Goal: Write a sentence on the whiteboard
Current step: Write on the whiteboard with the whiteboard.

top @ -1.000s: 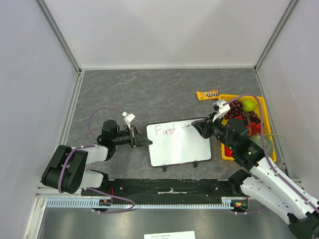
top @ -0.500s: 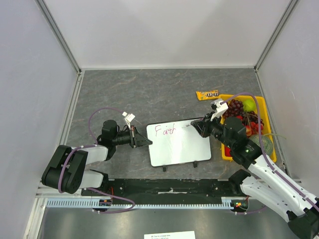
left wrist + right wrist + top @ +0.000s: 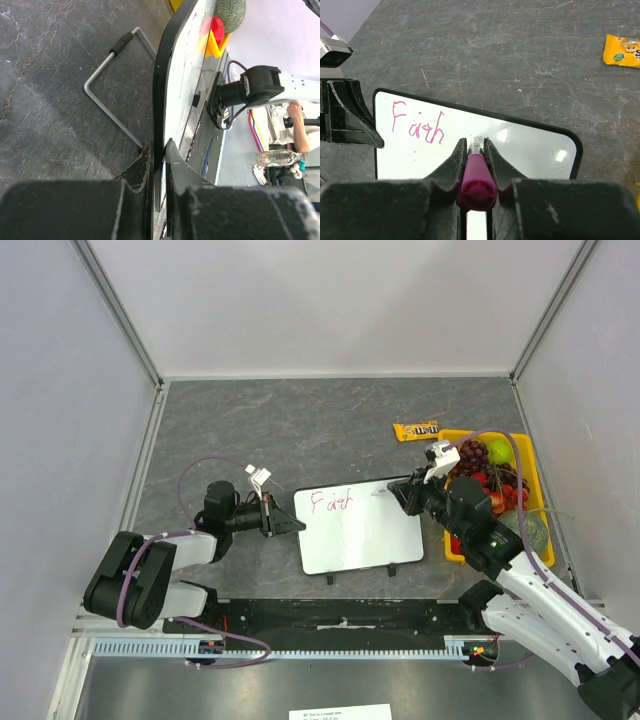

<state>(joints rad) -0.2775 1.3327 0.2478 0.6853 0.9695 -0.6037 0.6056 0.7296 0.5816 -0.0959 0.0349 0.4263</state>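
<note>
Whiteboard, a small white rectangle with rounded corners and a thin black frame, stands propped at a slant on the dark grey marbled tabletop between the two arms. Its two black feet sit at the near edge.

The top view takes in the yellow plastic tray of fruit to the right of the board and the orange candy packet beyond it.

The left wrist view sees the whiteboard edge-on. The left gripper has its black fingers pinched tight on the frame at the board's left edge. Beside it on the table is a bent metal wire with a black sleeve, which no other view shows.

The right wrist view looks down the right gripper, whose fingers are clamped on a magenta-bodied marker over the board's far edge. The fingers hide the tip, so I cannot tell whether it touches.

Compared with a second ago, the right gripper has shifted only slightly near the far right corner. The left arm has not moved and no new letter has appeared.

The sentence so far is one pink-magenta handwritten word, "Faith", in the far left corner, the rest of the surface being bare white with glare spots.
</note>
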